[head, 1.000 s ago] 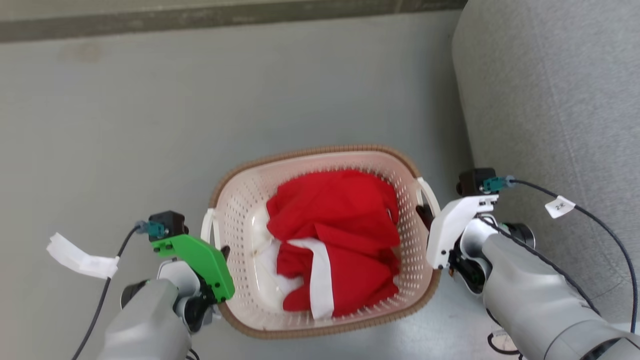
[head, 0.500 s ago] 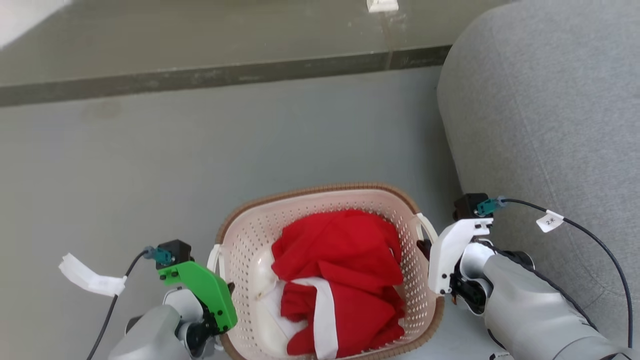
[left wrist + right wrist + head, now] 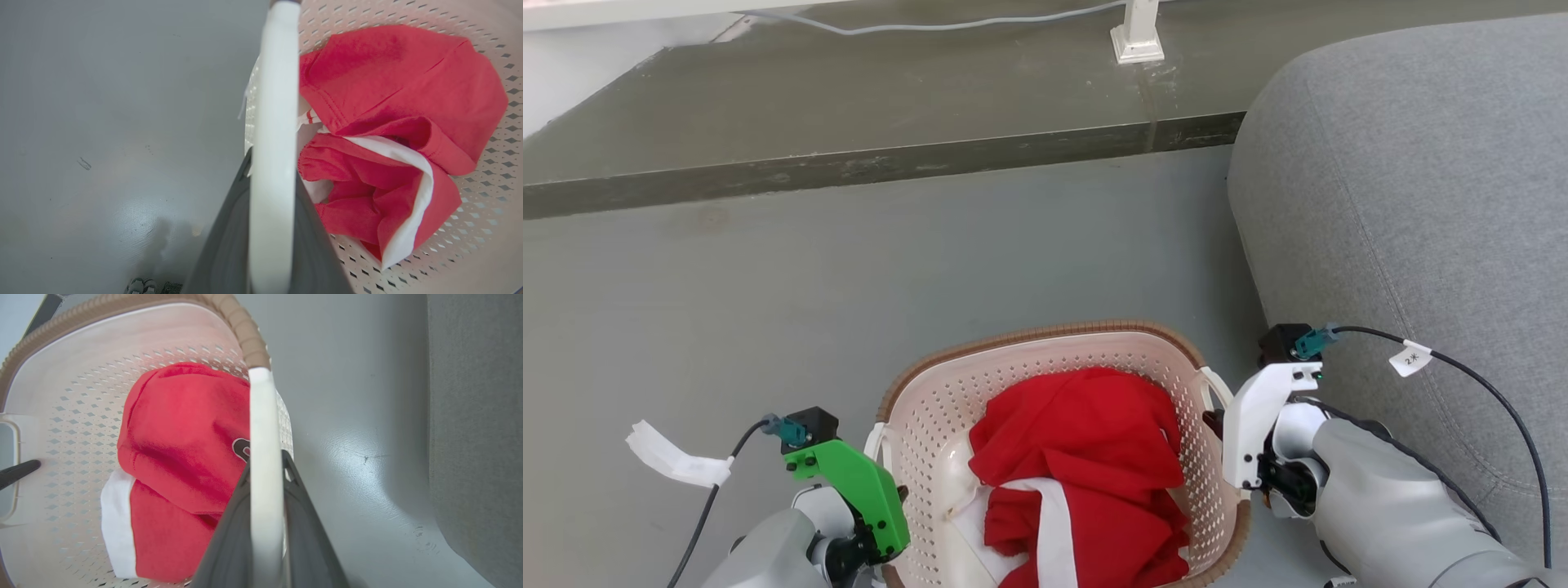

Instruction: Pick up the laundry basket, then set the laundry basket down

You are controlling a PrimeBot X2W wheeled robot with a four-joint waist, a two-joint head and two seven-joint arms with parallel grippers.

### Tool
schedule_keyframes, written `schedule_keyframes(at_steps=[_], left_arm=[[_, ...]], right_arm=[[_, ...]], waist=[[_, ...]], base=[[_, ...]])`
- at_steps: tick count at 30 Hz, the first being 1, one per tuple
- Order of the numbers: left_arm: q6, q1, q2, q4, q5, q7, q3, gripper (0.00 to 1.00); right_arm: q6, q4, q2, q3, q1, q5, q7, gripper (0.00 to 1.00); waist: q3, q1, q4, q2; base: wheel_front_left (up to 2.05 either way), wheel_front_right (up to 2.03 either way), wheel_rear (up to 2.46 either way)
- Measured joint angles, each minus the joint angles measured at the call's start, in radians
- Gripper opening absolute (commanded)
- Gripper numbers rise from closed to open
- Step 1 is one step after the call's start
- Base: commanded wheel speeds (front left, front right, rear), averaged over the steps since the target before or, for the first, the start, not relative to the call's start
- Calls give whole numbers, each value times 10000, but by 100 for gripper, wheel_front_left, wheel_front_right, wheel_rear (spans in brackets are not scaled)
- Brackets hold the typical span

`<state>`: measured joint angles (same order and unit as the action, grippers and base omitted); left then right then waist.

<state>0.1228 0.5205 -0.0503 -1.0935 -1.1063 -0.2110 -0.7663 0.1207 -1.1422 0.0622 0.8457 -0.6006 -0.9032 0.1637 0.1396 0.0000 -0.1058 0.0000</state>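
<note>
Left pincer (image 3: 273, 167) and right pincer (image 3: 266, 465) clamped (facing each other).

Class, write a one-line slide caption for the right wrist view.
Right gripper shut on the white loop handle of the laundry basket, red-and-white clothing inside, grey floor beside.

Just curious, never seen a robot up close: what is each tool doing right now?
Left tool: closed on a white handle of the laundry basket.
Right tool: closed on the basket's other handle.
</note>
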Motion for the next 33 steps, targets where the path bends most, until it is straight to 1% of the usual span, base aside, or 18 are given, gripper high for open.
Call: schedule_keyframes(at_steps=[15, 17, 33], left_arm=[[0, -26, -69, 17, -247, -102, -104, 0], [0, -28, -77, 23, -251, -140, -111, 0], [0, -32, -128, 38, -435, -142, -201, 0]], right_arm=[[-12, 102, 23, 236, 0, -224, 134, 0], [-71, 111, 19, 280, 0, -238, 148, 0], [-71, 165, 54, 464, -2, -410, 163, 0]], waist=[[-31, 0, 14, 0], [-16, 0, 15, 0], [134, 0, -18, 0]], base=[[0, 0, 0], [0, 0, 0], [0, 0, 0]])
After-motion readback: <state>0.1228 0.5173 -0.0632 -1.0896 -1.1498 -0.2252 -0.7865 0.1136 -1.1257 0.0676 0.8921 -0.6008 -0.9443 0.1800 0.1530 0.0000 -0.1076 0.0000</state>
